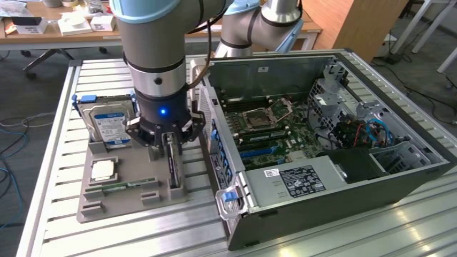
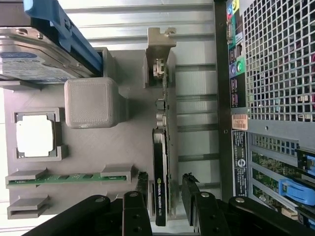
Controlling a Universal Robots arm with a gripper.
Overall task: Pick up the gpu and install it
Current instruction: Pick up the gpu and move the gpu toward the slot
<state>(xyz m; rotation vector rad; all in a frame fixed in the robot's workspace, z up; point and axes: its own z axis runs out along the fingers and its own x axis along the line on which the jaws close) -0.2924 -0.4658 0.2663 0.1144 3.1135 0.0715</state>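
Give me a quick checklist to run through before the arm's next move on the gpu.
1. The gripper is open: ok.
2. Its fingers flank the gpu: ok.
3. The gpu stands on edge in the tray: ok.
4. The case lies with its side open, motherboard exposed: ok.
5. A card slot on the motherboard is free: ok.

Slatted table [image 1: 107,235] with tray [image 1: 125,208], computer case [image 1: 335,202]

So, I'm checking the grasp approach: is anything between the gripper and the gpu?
Nothing visible. The open gripper hangs over the gpu, one finger either side of the card, which stands on edge in the gray tray.
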